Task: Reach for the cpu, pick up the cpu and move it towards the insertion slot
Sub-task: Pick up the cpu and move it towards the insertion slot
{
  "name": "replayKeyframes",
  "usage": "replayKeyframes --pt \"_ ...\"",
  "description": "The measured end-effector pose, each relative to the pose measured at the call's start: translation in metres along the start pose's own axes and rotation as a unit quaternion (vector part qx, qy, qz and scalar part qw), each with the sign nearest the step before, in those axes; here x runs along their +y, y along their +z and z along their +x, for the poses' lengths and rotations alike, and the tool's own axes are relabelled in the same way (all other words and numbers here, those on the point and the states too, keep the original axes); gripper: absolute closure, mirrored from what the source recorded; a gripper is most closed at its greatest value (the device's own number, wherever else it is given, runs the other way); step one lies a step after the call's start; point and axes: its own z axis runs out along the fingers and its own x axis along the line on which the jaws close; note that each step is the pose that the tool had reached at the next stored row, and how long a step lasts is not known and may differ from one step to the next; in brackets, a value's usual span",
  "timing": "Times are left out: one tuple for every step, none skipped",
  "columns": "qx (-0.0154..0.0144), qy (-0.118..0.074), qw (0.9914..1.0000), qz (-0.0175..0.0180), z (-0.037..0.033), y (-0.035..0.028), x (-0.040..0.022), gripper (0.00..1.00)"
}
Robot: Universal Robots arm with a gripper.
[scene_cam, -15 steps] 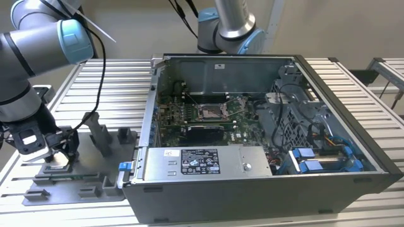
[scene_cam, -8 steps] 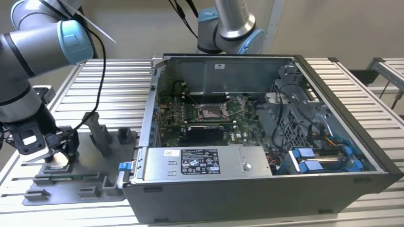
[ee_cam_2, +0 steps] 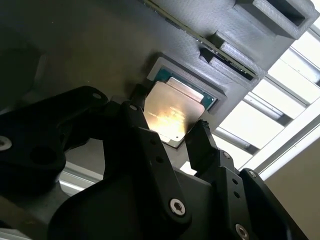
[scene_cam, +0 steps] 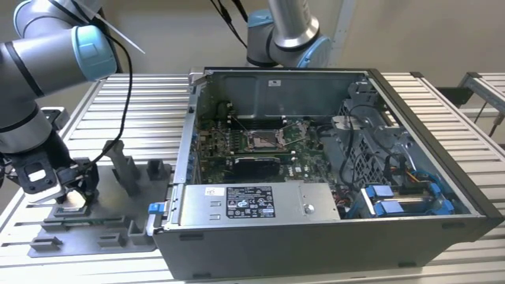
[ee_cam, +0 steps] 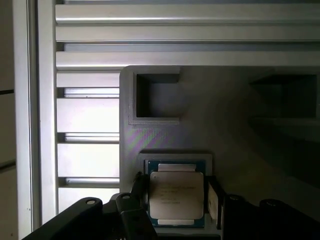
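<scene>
The cpu [ee_cam: 176, 196], a flat square chip with a pale silvery top and green edges, lies in a shallow recess of the grey plastic fixture tray [ee_cam: 215, 130]. My gripper [ee_cam: 177, 192] is down over it, with one black finger beside each of two opposite sides. In the second wrist view the cpu [ee_cam_2: 172, 112] shines between the same fingers [ee_cam_2: 132, 112] of the gripper [ee_cam_2: 167, 120]. In the exterior view the gripper [scene_cam: 73, 198] sits low over the tray [scene_cam: 94, 236] at that view's left. The insertion slot [scene_cam: 264, 139], a silver-framed socket, lies inside the open computer case.
The open computer case [scene_cam: 332, 236] stands at the exterior view's right of the tray, with a power supply [scene_cam: 252, 204] along its near side. Upright grey fixture blocks [scene_cam: 126, 168] rise from the tray between the gripper and the case. A slatted metal table [scene_cam: 142, 112] lies underneath.
</scene>
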Motion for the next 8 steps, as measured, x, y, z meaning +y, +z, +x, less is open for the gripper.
replayKeyframes --pt "0.0 0.0 1.0 0.0 0.0 0.0001 0.0 0.0" --pt "0.0001 0.0 1.0 0.0001 0.0 0.0 0.0 1.0" --pt "0.0001 0.0 1.0 0.0 0.0 0.0 0.0 1.0" --pt "0.0001 0.0 1.0 0.0 0.0 0.0 0.0 1.0" --pt "0.0 0.0 1.0 0.0 0.0 0.0001 0.0 1.0" --pt "0.0 0.0 1.0 0.0 0.0 0.0001 0.0 1.0" --pt "0.0 0.0 1.0 0.0 0.0 0.0001 0.0 1.0" --pt "0.0 0.0 1.0 0.0 0.0 0.0002 0.0 1.0"
